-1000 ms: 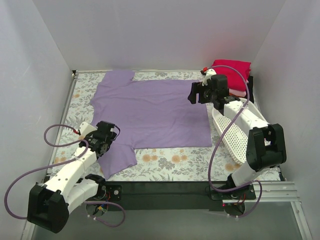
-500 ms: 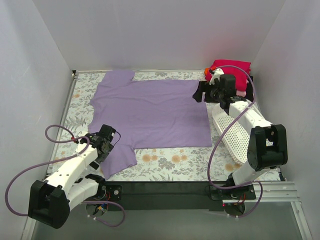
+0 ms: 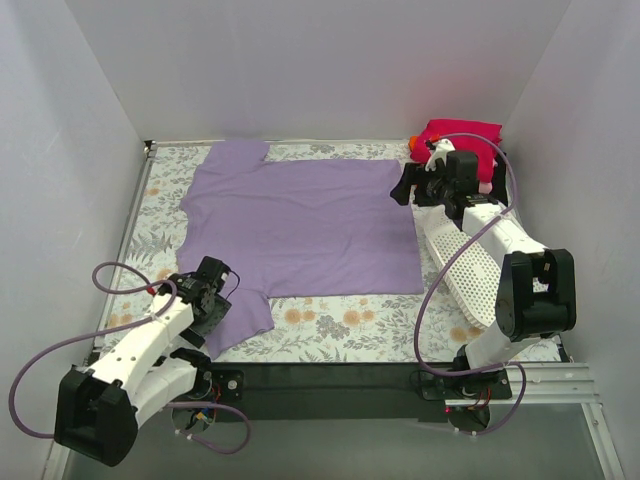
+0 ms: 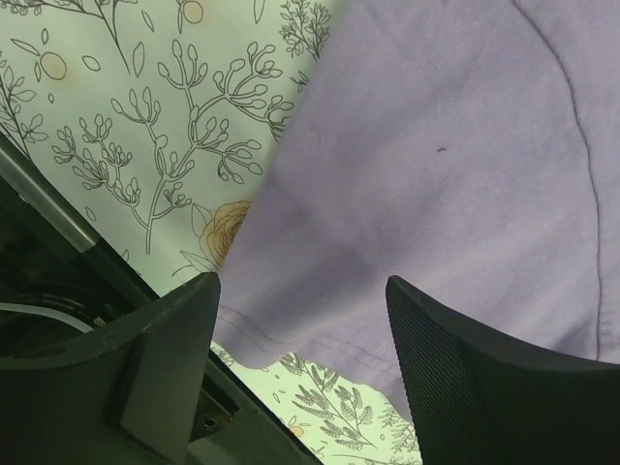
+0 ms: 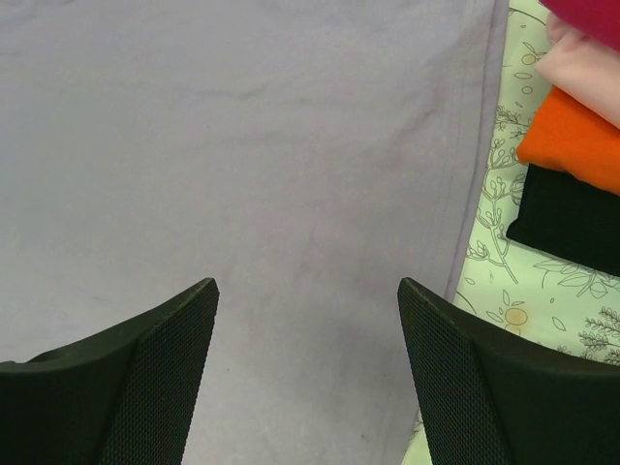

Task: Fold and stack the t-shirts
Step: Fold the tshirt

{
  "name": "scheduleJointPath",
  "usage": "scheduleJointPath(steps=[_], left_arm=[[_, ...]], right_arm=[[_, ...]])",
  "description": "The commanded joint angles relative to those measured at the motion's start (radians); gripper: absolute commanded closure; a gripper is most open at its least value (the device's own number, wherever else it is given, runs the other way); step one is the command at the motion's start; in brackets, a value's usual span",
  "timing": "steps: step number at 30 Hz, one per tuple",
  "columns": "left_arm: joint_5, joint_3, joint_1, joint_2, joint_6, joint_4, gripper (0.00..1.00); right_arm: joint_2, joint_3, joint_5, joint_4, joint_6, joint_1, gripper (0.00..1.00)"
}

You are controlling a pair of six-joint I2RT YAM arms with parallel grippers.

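A lavender t-shirt [image 3: 300, 225] lies spread flat on the flowered table cover, one sleeve [image 3: 240, 320] pointing to the near edge. My left gripper [image 3: 212, 292] hovers open over that sleeve's stitched hem [image 4: 320, 334], and its fingers [image 4: 455, 358] hold nothing. Over the shirt's far right corner my right gripper [image 3: 405, 185] is open and empty too, with the side hem [image 5: 475, 194] just right of its fingertips [image 5: 455, 358]. Folded t-shirts are stacked at the back right, magenta [image 3: 465, 140] on top. The right wrist view shows pale pink [image 5: 586, 68], orange [image 5: 576, 140] and black [image 5: 567, 218] layers.
A white lattice basket [image 3: 470, 275] lies on its side along the right edge, under my right arm. Grey walls close the table on three sides. A black rail [image 4: 58, 242] runs along the near edge beside the left gripper.
My left gripper has drawn back toward the near edge, along the sleeve to its hem. My right gripper has shifted right, toward the folded stack.
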Motion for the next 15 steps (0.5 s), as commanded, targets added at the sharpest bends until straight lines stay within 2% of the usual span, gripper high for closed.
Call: scheduleJointPath(steps=[1, 6, 12, 15], left_arm=[[0.03, -0.001, -0.005, -0.024, -0.241, -0.004, 0.37], [0.038, 0.028, -0.005, 0.094, -0.206, -0.008, 0.38], [0.035, 0.03, -0.011, 0.099, -0.189, 0.01, 0.41], [0.039, 0.031, -0.011, 0.105, -0.184, 0.009, 0.52]], right_arm=[[-0.029, 0.001, -0.034, 0.045, 0.014, -0.007, 0.32], [-0.037, -0.009, -0.028, 0.048, 0.012, -0.01, 0.32], [-0.034, -0.009, -0.029, 0.05, 0.014, -0.014, 0.32], [-0.032, -0.009, -0.032, 0.053, 0.015, -0.016, 0.32]])
